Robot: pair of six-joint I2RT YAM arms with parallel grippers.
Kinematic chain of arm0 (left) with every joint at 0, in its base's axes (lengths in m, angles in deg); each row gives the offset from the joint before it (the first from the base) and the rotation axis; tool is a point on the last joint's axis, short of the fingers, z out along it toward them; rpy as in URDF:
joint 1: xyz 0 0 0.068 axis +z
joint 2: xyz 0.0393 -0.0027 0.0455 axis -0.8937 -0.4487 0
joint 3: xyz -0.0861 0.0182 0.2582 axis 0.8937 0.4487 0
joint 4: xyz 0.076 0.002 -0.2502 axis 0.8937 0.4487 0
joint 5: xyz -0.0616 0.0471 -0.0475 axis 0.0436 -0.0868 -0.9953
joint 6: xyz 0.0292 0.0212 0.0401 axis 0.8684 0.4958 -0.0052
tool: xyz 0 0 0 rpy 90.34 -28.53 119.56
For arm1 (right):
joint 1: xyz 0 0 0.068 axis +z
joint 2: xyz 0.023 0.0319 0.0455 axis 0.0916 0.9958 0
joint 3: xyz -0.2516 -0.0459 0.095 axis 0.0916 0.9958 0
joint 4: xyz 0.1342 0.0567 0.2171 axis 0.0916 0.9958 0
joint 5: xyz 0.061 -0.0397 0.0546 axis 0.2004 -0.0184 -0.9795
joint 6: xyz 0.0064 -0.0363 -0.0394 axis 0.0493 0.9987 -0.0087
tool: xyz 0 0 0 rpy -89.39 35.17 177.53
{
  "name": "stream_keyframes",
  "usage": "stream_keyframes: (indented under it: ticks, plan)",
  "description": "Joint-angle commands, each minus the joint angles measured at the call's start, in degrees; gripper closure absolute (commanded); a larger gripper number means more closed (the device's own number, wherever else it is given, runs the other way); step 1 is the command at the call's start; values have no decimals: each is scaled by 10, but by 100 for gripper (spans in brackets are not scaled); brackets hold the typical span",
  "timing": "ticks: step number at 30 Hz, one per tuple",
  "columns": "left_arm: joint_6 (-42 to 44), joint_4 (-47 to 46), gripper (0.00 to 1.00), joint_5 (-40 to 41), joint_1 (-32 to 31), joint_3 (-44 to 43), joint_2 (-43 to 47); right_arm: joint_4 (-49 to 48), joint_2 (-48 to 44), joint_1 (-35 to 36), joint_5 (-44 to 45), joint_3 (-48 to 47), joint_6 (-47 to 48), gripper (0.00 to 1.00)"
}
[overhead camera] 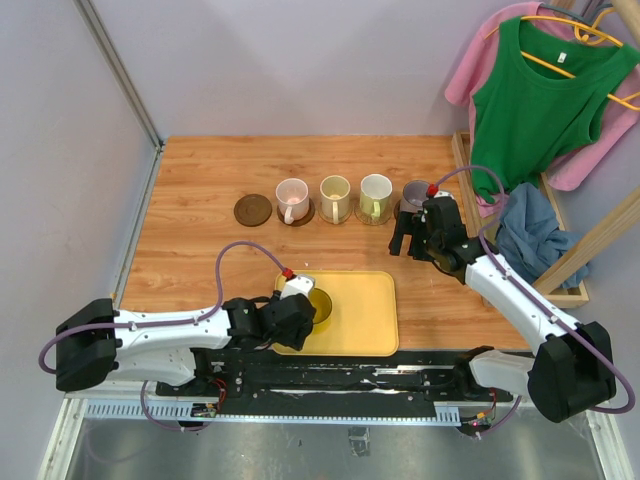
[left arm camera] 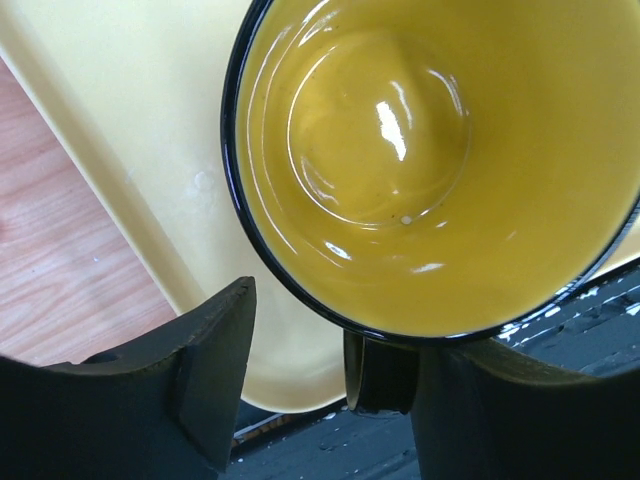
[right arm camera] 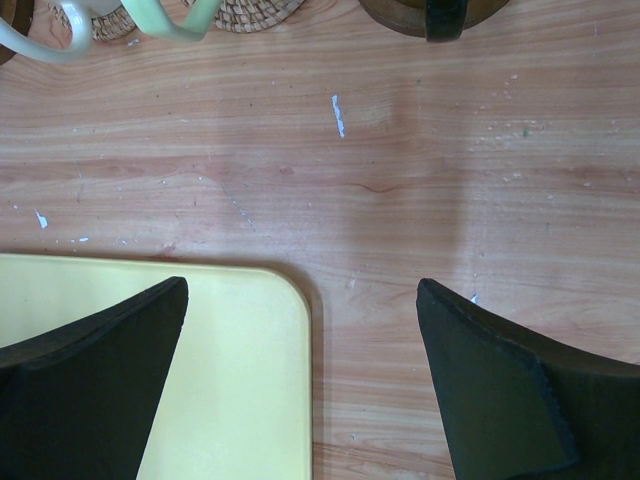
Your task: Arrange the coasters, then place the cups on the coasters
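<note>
So the yellow cup (overhead camera: 318, 305) is the last one not on a coaster. It sits upright on the yellow tray (overhead camera: 370, 320), near the tray's left edge and toward its near side. Its dark handle (left arm camera: 380, 375) sticks out back toward the wrist. In the wrist view the handle stands up between the two fingers, much closer to the right-hand finger (left arm camera: 480, 410) than the left-hand one (left arm camera: 215, 370).

The left gripper (left arm camera: 330, 390) is astride the handle with its jaws apart and nothing pinched yet. There's a clear gap on the left side. Whether the other finger is already touching the handle is hard to call, since it's all dark on dark down there.

The only bare coaster (overhead camera: 253, 210) is the dark brown one at the left end of the row, toward the table's (overhead camera: 200, 170) far edge. From the cup that's away from the arm and a bit left, so the left arm is clearly the nearer one.

The pink cup (overhead camera: 292, 200), cream cup (overhead camera: 335, 198), pale green cup (overhead camera: 376, 196) and grey-purple cup (overhead camera: 415, 192) each sit on a coaster.

The right gripper (overhead camera: 405, 240) hangs wide open and holds nothing, just off the tray's far right corner.
</note>
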Motion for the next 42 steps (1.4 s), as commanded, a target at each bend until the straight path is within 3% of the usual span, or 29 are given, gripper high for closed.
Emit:
stream_keyframes:
  ticks: [1,7,18,24,38,42]
  plan:
    - [21,-33,39,28,-8,-20,1,-8,-9,-5,-4,6,-8,2]
    - [30,-51,40,28,-7,-14,10,-9,-5,-5,-7,7,-7,2]
    - [26,-52,83,24,-7,-10,6,-10,4,-5,-12,5,-8,2]
    - [32,-46,96,54,-8,-22,14,-11,7,-5,-14,4,-6,2]
    - [69,15,99,214,-6,-105,61,-10,-9,-5,8,13,2,2]
    - [65,29,100,245,22,-114,75,-7,-13,-5,19,14,6,2]
